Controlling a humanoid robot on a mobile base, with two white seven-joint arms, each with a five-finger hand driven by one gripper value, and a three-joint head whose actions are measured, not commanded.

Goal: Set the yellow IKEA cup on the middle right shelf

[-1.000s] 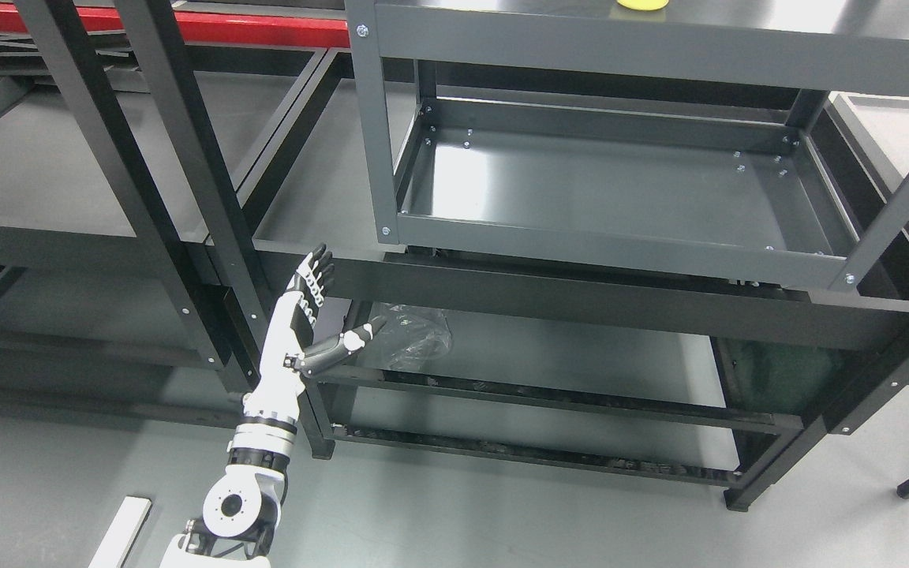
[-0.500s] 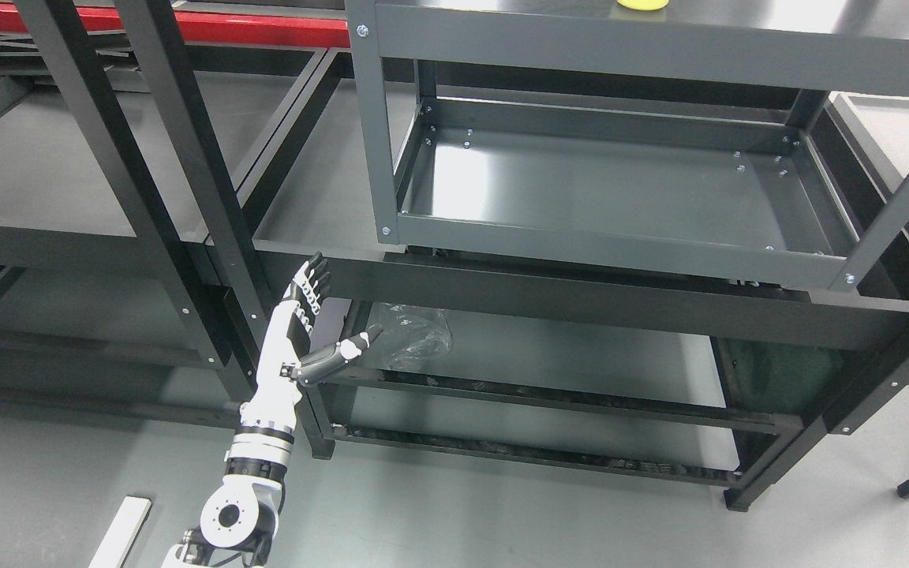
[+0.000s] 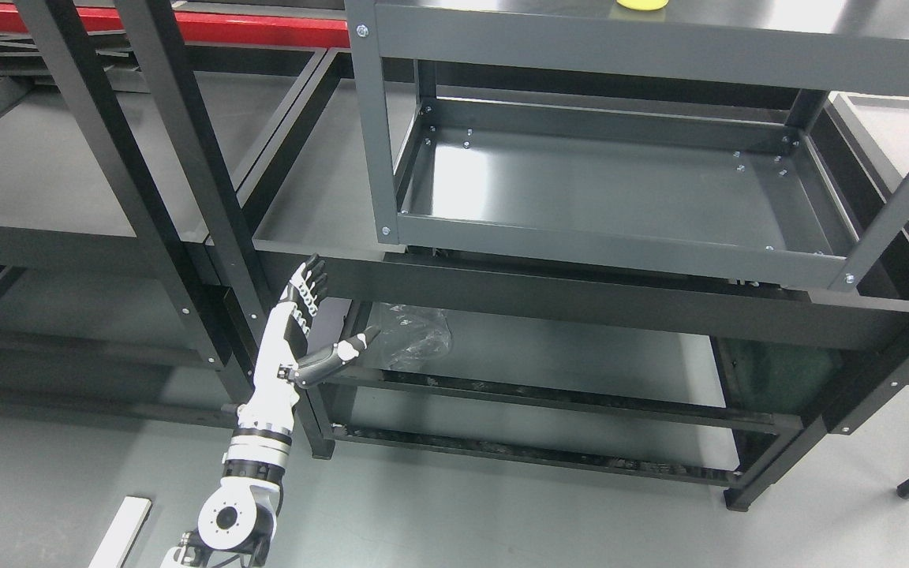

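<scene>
While the yellow cup (image 3: 642, 4) shows only as a sliver at the top edge of the head view, it rests on the uppermost deck (image 3: 817, 20) of the grey shelf unit (image 3: 379, 142), well apart from the robot's left hand (image 3: 301, 323). That hand stands low at the left, upright in front of a black frame post (image 3: 210, 197), with its fingers (image 3: 308, 282) extended and the thumb (image 3: 340, 353) splayed toward a crumpled clear plastic bag (image 3: 415, 335); it holds nothing. The right arm is out of view. Below the cup's deck, the grey tray shelf (image 3: 620, 189) lies bare, as far as its floor can be seen. Which level the task means by the middle right shelf cannot be settled from this view, because the camera cuts off everything above the cup's deck. If the cup's deck is that shelf, the cup already lies as the task wants and the open hand fits a release and retreat. If the target is another level, the cup remains to be grasped and carried, and the same empty hand fits an approach.
</scene>
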